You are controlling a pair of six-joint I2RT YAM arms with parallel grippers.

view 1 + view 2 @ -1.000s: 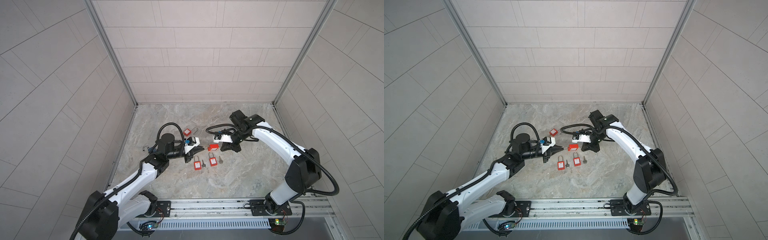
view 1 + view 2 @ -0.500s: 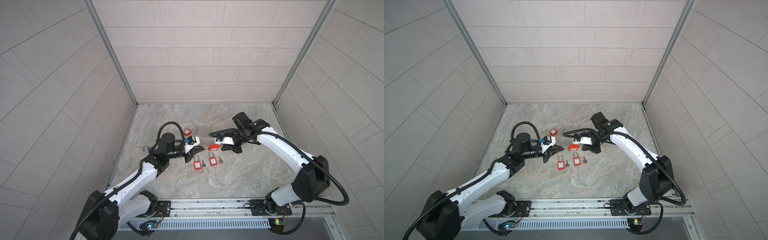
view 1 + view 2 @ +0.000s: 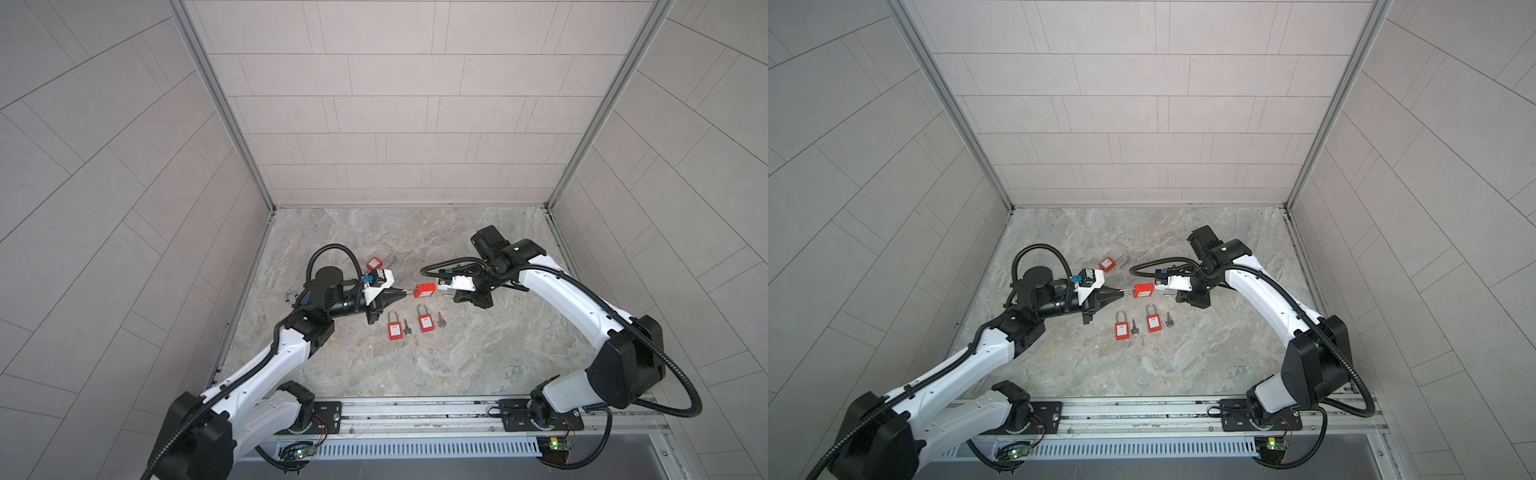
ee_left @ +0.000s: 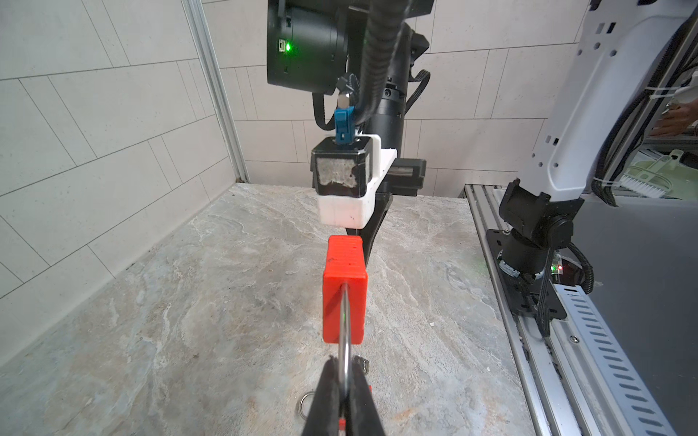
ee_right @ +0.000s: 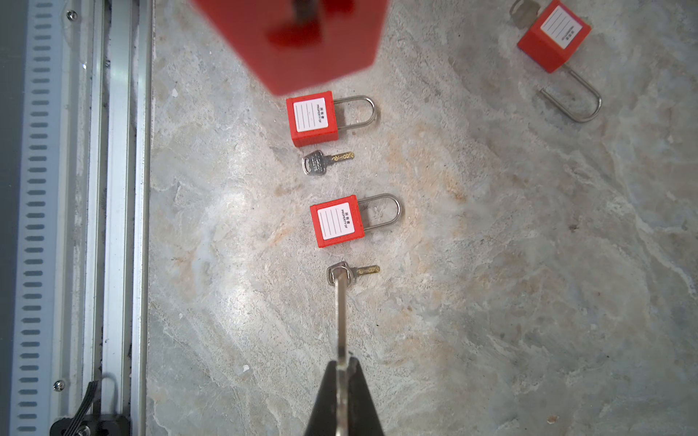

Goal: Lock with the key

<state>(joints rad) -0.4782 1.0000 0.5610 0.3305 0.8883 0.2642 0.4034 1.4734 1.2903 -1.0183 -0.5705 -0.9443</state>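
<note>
Since a second ago, the right arm's elbow has been swung outward and the right claw [image 3: 456, 296] drawn slightly back. A small gap is now left between the key [image 3: 446, 294] and the held padlock [image 3: 424, 290].

In both top views the held padlock is carried clear of the surface [image 3: 457, 365] by the left claw [image 3: 402, 293], which is closed on its shackle. The red body is turned toward the right claw, and the key's brass tip is pointed at it, near but apart. A spare padlock [image 3: 1121, 331] is left lying on the surface with a loose key [image 3: 1133, 326] beside it.

In the left wrist view the shackle [image 4: 344, 339] is seen pinched between the narrow jaws, with the red body held out beyond them. Gripped only by that thin wire, the lock is judged likely to swivel if pushed off-centre. The push is therefore best directed along the shackle's line, so that it is taken by the left claw.

In the right wrist view the key is seen edge-on, clamped at its head by the closed right claw [image 5: 343, 364]. The padlock's underside is blurred, and a dark slot can only just be made out. The blade's line is judged to pass beside that slot. It should be shifted across and its flat matched to the slot before a slow advance is made. Only once the blade is seated should it be turned.
</note>
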